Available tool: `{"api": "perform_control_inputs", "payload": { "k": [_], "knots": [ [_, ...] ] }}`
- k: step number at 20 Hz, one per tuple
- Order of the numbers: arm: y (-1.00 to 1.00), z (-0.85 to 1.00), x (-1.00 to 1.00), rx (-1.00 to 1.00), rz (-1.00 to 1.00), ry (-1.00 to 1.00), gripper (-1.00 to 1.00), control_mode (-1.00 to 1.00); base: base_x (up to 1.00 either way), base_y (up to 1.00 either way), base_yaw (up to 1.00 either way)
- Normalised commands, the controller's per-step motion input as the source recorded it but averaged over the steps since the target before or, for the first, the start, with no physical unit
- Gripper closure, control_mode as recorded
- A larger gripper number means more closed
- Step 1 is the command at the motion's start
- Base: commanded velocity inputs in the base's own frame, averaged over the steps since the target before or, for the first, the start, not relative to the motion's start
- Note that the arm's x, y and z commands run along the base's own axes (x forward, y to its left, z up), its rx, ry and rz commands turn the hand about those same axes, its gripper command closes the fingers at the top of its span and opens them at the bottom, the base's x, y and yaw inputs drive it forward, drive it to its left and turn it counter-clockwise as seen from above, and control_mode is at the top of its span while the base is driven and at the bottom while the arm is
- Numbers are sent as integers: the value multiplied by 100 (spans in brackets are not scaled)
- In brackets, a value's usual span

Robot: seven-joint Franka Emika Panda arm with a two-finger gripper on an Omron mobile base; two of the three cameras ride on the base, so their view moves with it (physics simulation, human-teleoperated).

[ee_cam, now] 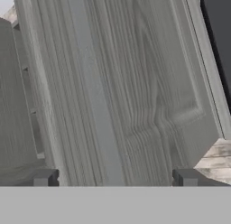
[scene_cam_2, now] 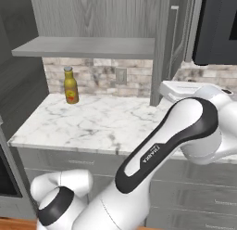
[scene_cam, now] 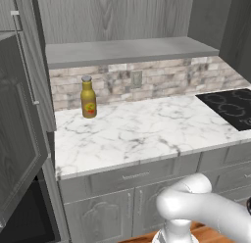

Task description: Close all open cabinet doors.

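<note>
The upper cabinet stands open over the counter, its shelf [scene_cam: 127, 51] bare. Its left cabinet door [scene_cam: 19, 129] is swung out toward me, a grey door with a raised panel. Its right cabinet door [scene_cam: 235, 26] is also swung out, and the right base view shows it nearly edge-on [scene_cam_2: 164, 48]. In the hand view this door's wood-grain face [ee_cam: 135, 92] is very close. My gripper [ee_cam: 115, 178] is open, with a fingertip [ee_cam: 43, 177] on each side and nothing between them. I cannot tell whether the fingers touch the door.
A yellow sauce bottle [scene_cam: 88, 97] stands on the marble counter [scene_cam: 147, 134] near the brick backsplash. A black cooktop [scene_cam: 230, 107] lies at the right, and a black microwave [scene_cam_2: 217, 25] hangs beyond the right door. Drawers and lower doors [scene_cam: 98, 217] sit below.
</note>
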Motion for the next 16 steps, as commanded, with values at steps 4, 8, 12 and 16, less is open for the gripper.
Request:
{"api": "perform_control_inputs", "payload": {
  "k": [4,8,12,16],
  "knots": [
    [49,0,21,0,0,0,-100,-100,0,0,0],
    [53,0,26,-1,0,0,-100,-100,0,0,0],
    [56,0,23,-1,0,0,-100,-100,0,0,0],
    [56,0,27,-1,0,0,-100,-100,0,0,0]
  ]
}}
